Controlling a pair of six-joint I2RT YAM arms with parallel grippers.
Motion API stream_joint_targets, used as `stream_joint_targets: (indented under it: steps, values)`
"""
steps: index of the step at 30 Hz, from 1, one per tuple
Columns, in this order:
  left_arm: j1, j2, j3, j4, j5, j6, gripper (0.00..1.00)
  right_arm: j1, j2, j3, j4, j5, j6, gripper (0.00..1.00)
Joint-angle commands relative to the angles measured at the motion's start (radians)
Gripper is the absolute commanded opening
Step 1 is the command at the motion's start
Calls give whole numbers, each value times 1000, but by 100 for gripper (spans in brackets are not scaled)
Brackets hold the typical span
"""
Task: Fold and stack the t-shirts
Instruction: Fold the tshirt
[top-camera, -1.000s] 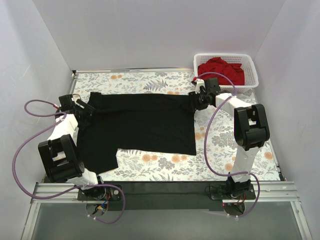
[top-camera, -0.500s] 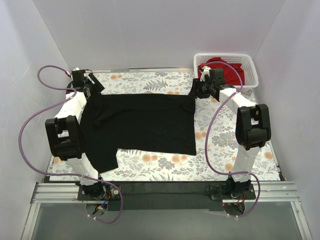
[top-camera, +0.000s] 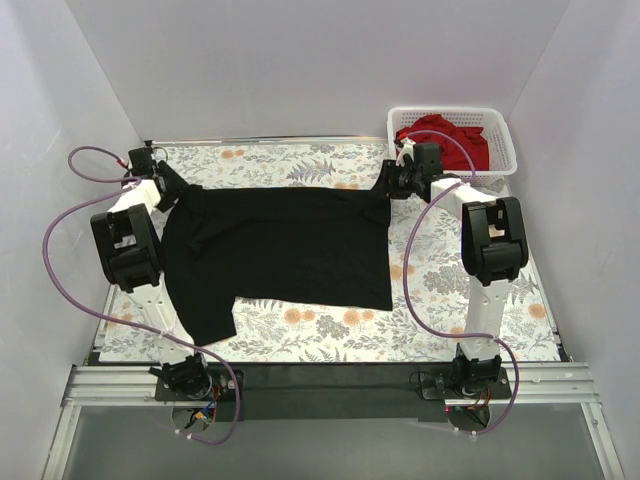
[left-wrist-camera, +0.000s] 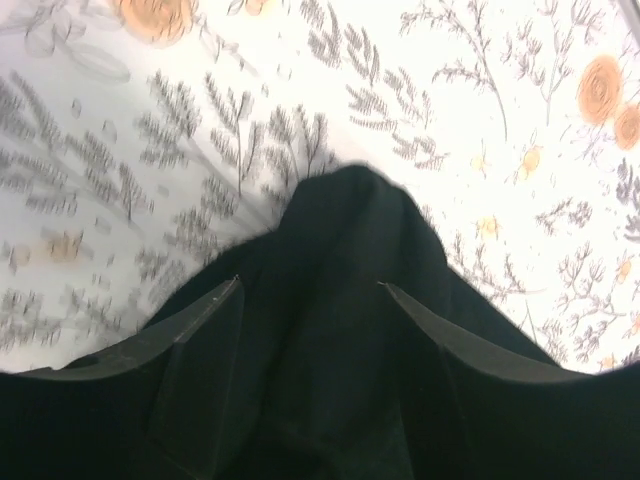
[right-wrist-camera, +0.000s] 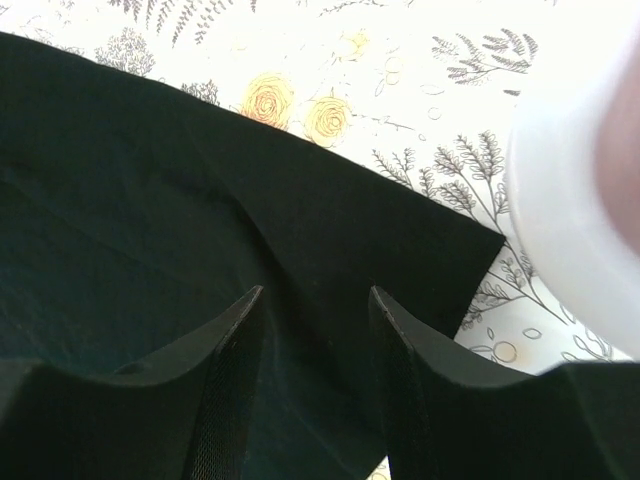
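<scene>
The black t-shirt (top-camera: 280, 245) lies spread flat on the flowered table, hem to the right and one sleeve hanging toward the near left. My left gripper (top-camera: 168, 186) is at its far-left corner. In the left wrist view the left gripper (left-wrist-camera: 310, 281) is open, with a peaked fold of black t-shirt (left-wrist-camera: 345, 230) lying between the fingers. My right gripper (top-camera: 388, 186) is over the far-right hem corner. Seen from the right wrist, the right gripper (right-wrist-camera: 316, 289) is open above the flat black cloth (right-wrist-camera: 150, 200). The red t-shirt (top-camera: 445, 140) lies crumpled in the basket.
A white lattice basket (top-camera: 450, 111) stands at the far right corner, just beyond the right gripper, and shows as a white blur (right-wrist-camera: 570, 200) in the right wrist view. White walls close in the table on three sides. Purple cables loop from both arms.
The left arm swung from the shirt's left side up to its far-left corner, and the cloth there now lies spread out. The right gripper shifted slightly along the far-right corner.
</scene>
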Motion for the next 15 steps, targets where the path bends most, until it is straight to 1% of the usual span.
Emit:
stream_joint_targets:
  steps: [1,7,12,15]
  values:
    - [4,26,65,49,106,5,53,-5,5,30,75,-37,18,45]
    - [13,101,123,62,161,-4,48,-6,20,30,79,-37,15,44]
    - [13,129,146,78,178,-10,44,-6,34,30,86,-41,17,44]
    - [13,143,150,81,178,-4,36,-6,38,30,87,-43,20,44]
